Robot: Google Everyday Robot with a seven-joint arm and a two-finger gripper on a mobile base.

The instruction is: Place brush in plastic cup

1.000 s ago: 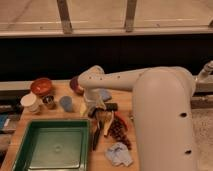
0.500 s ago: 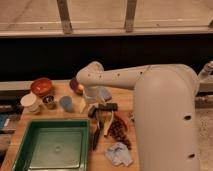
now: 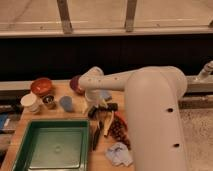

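Observation:
The brush (image 3: 96,136) is a long thin black stick lying on the wooden table along the right edge of the green tray (image 3: 30,150). The plastic cup (image 3: 66,103) is a small light-blue tumbler standing upright behind the tray, left of the gripper. My gripper (image 3: 98,111) hangs from the white arm over a cluster of utensils, just above the brush's far end and to the right of the cup. I cannot tell whether it touches the brush.
An orange bowl (image 3: 41,86), a white cup (image 3: 31,102) and a small dark tin (image 3: 48,101) stand at the back left. A dark red bowl (image 3: 75,84) is partly behind the arm. A pale utensil (image 3: 108,125), a reddish-brown object (image 3: 119,130) and a crumpled cloth (image 3: 119,153) lie right of the tray.
The arm's elbow shifted slightly and the wrist came a little lower over the utensils. The cup, brush and other objects have not moved.

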